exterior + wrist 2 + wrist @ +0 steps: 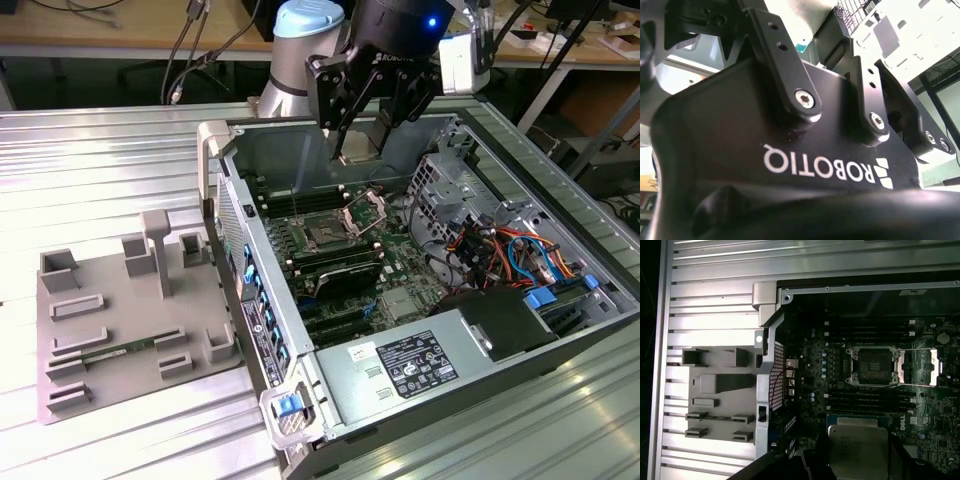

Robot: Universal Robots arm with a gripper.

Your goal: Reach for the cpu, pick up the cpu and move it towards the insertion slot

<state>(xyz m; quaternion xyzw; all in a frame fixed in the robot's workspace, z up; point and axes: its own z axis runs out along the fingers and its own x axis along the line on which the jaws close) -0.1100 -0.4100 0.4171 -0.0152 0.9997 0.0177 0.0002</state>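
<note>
The gripper (350, 150) hangs above the far part of an open computer case (300, 330) that lies on its side on a ribbed metal table (100, 170). In the exterior view its two dark fingers (335, 105) point down into the case and stand close together, with a thin pale plate between their tips; this looks like the cpu (349, 148) held flat, though it is too small there to be sure. In the first wrist view the cpu (858, 450) shows plainly as a flat silver-white square, with dark finger shapes just beside it on two opposite sides, so the fingers are closed on it and it hangs clear of the board. The insertion slot (328, 234) lies below and nearer than the gripper in the exterior view, a square socket with a dark centre in a silver bracket whose hinged plate (366, 212) stands open on the far right of it. In the first wrist view the insertion slot (873, 367) is empty, well apart from the cpu, with long black memory slots (867, 330) running along both sides of it. On the exterior view's left, a grey plastic holder (130, 320) with several recesses and posts sits on the table just beside the case. The second wrist view shows the gripper's black body (790, 165) and finger links from close by.
</note>
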